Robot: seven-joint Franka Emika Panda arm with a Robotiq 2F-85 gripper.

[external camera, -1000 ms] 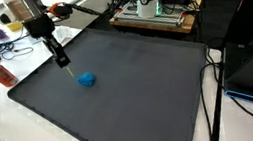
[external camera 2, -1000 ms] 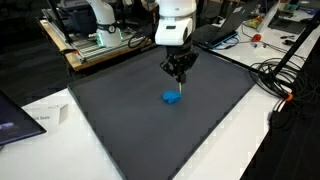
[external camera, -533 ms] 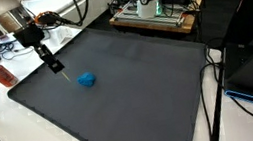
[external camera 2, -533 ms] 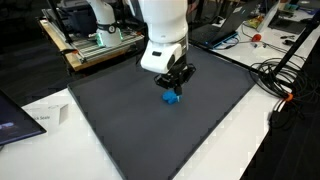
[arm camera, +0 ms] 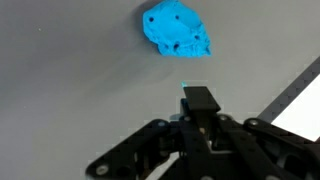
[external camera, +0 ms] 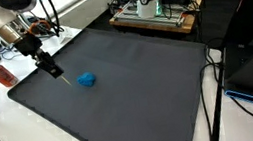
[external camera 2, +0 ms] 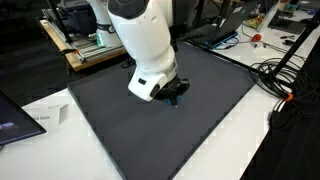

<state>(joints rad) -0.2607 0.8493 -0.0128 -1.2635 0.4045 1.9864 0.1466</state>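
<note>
The blue lump point(external camera: 87, 79) lies on the dark mat point(external camera: 133, 115), toward the edge where the arm stands, and nothing touches it. In the wrist view the lump point(arm camera: 177, 30) sits ahead of the claw point(arm camera: 198, 100) and a little to one side, with a clear strip of mat between them. In an exterior view the claw point(external camera: 52, 68) hangs tilted above the mat, near the lump but apart from it. Its jaws are pressed together on a thin pale stick point(external camera: 63, 77) whose tip points toward the lump and stops short of it. There is one lump, one stick, one claw and one mat. A red can point(external camera: 3, 76) stands on the white table just off the mat's corner.
</note>
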